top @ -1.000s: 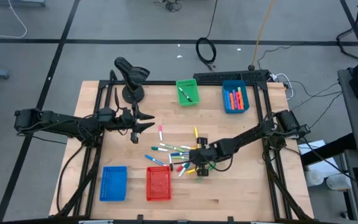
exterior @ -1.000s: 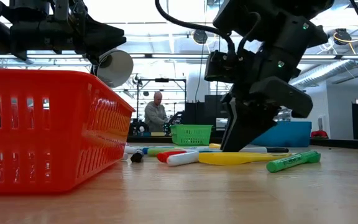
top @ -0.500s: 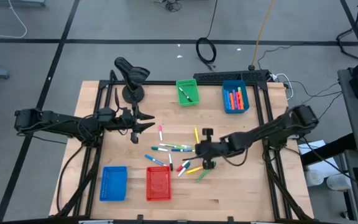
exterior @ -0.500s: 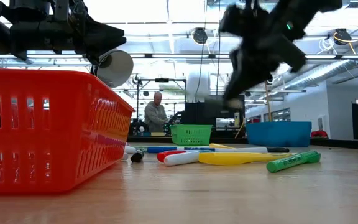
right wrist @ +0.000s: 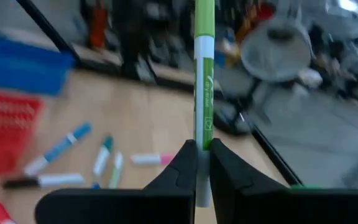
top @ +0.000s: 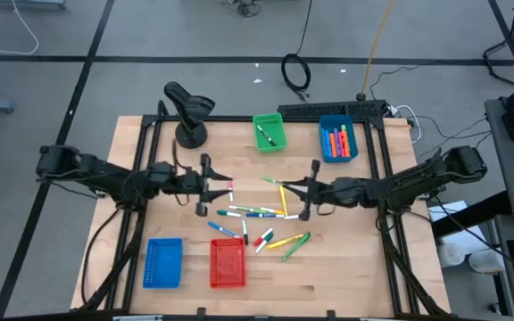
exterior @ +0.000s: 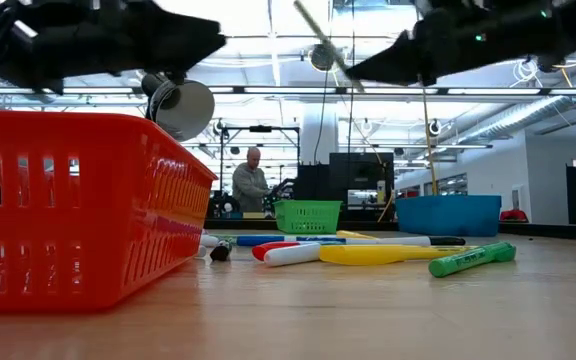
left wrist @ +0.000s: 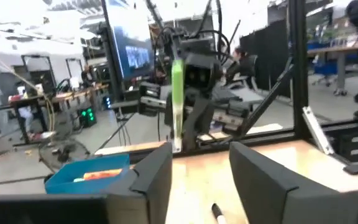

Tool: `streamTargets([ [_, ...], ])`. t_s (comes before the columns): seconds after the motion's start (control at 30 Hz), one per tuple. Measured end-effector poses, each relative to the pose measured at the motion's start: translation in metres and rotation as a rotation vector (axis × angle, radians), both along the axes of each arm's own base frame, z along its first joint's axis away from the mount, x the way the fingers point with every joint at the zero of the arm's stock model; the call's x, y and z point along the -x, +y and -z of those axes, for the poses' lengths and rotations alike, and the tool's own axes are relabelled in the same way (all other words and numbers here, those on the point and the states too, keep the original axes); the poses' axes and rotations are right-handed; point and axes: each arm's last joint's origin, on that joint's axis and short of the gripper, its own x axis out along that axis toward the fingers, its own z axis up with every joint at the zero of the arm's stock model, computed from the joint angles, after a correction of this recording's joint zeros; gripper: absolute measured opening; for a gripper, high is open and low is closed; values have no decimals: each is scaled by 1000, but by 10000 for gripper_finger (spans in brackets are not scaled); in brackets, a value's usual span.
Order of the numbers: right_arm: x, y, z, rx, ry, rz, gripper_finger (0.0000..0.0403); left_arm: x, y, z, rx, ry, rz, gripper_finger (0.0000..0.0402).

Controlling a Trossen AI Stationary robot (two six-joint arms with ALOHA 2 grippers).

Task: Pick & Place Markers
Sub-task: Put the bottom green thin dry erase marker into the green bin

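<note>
My right gripper (top: 286, 185) hangs above the middle of the table, shut on a green-and-white marker (right wrist: 204, 74). The left wrist view shows the same marker (left wrist: 177, 99) upright in front of that gripper. My left gripper (left wrist: 197, 177) faces it from the table's left, open and empty, over a pink marker (top: 231, 190). Several more markers (top: 255, 216) lie flat and scattered on the wood below and nearer. In the low view both grippers are dark shapes at the top, with the held marker (exterior: 318, 35) slanting up. My right gripper pinches the marker's lower white part (right wrist: 202, 142) between its two fingers. The fingers come in level from the table's right. The marker sticks out past the fingertips, slanting upward toward the left arm, and is lifted clear of the table.
A green basket (top: 269, 131) and a blue basket (top: 338, 140) holding orange markers stand at the far edge. A blue basket (top: 162, 262) and a red basket (top: 227, 264) stand at the near edge. A desk lamp (top: 188, 109) stands at the far left.
My right gripper has risen out of the marker pile with the green-and-white marker and gone toward the table's far edge. It has tipped from pointing down to level. My left gripper has moved toward the table's middle, nearer the right gripper.
</note>
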Motion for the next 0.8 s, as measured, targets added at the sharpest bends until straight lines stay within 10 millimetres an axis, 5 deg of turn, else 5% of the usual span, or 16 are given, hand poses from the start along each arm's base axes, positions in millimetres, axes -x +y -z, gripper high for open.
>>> streamTargets([
  [0.4, 7, -1, 9, -40, -80, -97, 9, -110, -5, -10, -25, 33, -63, 277],
  [0.8, 6, -1, 6, -34, -103, -98, 10, -138, -5, -20, -12, 14, -10, 260],
])
